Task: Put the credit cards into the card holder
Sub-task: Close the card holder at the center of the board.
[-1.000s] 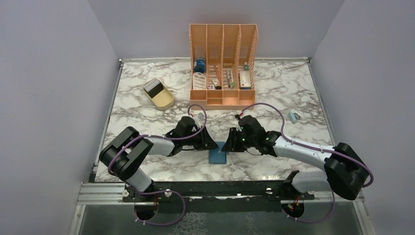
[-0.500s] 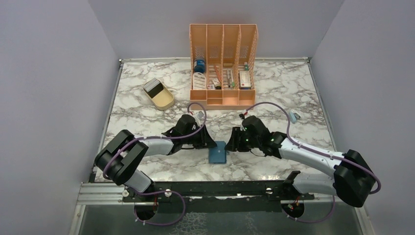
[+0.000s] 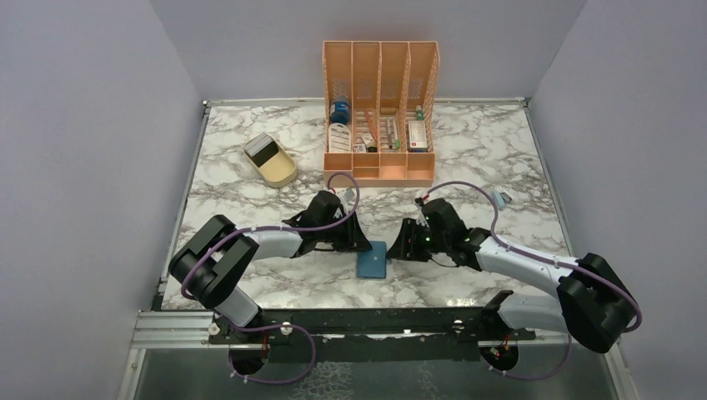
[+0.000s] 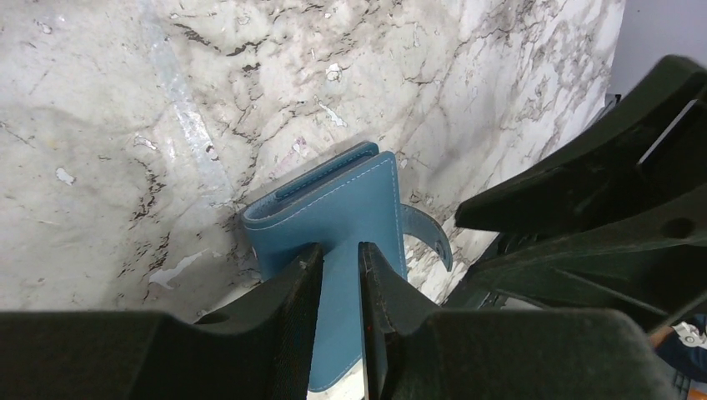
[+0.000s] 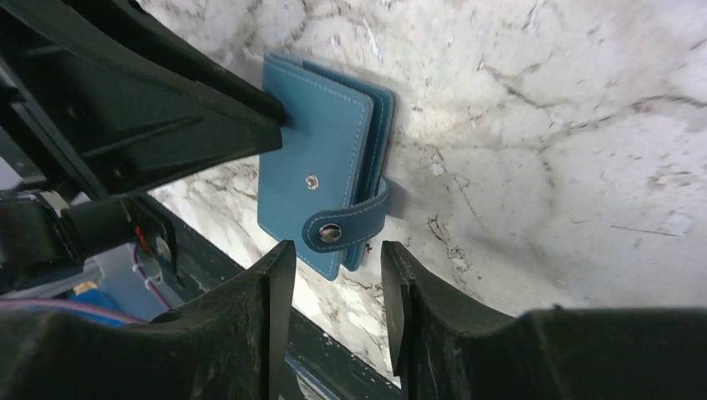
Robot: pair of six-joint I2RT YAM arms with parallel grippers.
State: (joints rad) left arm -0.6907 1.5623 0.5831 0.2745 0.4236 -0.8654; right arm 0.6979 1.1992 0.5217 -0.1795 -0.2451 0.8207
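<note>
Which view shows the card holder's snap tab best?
The right wrist view: the snap tab and its stud face the camera. The left wrist view shows only its curled end; from above, the card holder is too small.

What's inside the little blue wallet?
The wallet is folded closed, so its inside is hidden. Only the blue cover, stacked leaf edges and the snap tab show.

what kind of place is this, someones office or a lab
Likely a robotics lab cell staged as a desk: a marble-patterned table boxed in by plain grey walls, two robot arms bolted at its near edge, an orange organiser at the back.
</note>
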